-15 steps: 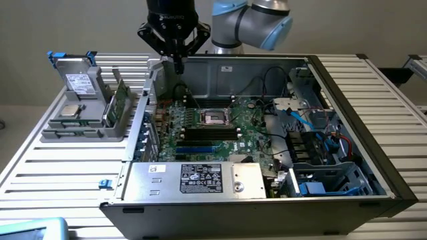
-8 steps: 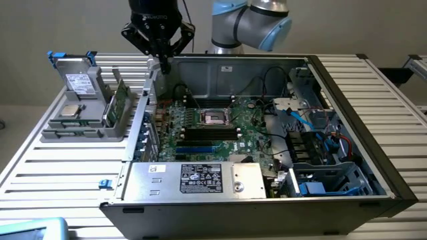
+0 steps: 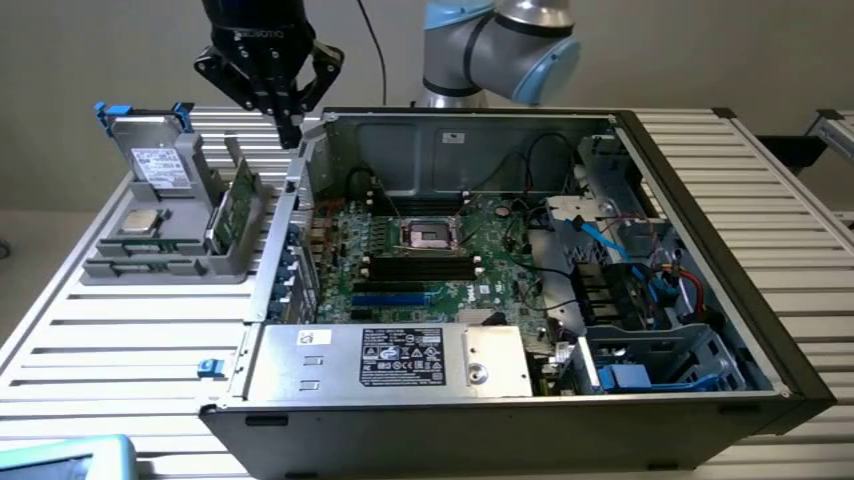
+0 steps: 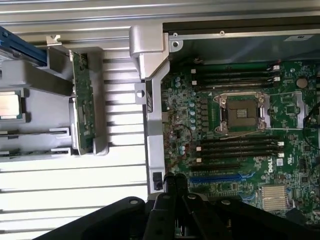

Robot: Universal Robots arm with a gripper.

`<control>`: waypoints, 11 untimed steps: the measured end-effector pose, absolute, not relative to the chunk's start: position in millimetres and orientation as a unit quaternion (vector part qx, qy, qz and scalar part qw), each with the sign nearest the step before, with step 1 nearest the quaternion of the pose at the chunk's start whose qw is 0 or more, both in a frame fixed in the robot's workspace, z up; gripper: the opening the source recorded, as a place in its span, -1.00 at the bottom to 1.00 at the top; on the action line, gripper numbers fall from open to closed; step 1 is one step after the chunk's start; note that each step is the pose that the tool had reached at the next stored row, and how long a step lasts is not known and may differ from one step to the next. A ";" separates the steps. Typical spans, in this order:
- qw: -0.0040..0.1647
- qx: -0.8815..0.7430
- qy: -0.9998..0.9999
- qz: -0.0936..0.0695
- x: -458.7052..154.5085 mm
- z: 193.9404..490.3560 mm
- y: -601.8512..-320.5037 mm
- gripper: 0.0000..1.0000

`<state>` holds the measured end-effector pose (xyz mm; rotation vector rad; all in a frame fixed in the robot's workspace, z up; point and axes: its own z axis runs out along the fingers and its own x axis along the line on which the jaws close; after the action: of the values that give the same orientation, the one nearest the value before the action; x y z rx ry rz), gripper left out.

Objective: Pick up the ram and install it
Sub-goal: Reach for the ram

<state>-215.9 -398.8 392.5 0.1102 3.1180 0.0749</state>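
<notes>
The ram [image 3: 242, 212] is a pair of thin green sticks standing on edge in the front slots of a grey holder [image 3: 147, 268] at the exterior view's left; in the wrist view the ram [image 4: 83, 100] shows as thin dark strips at the left edge. My gripper [image 3: 288, 128] hangs by the far end of the case's left wall, up and to the right of the ram, apart from it. Its dark fingers [image 4: 170, 186] are pressed together, so the gripper [image 4: 175, 181] is shut with nothing in it. The empty black memory slots [image 3: 422, 268] [image 4: 235, 147] lie beside the processor socket [image 4: 243, 112].
The open computer case [image 3: 694, 200] lies on a white slatted table [image 3: 107, 345], with its power supply [image 3: 387, 355] at the front and cables at the right. The holder also carries a silver processor chip [image 3: 140, 222] and a grey labelled drive [image 3: 167, 165].
</notes>
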 end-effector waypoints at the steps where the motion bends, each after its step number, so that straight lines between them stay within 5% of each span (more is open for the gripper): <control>1: 0.010 0.035 0.999 0.024 -220.6 392.5 -398.8 -0.78; 11: 0.010 0.035 0.999 0.024 -266.0 391.7 -398.7 -0.78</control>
<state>-266.0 -398.7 391.7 0.1102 3.1180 0.0749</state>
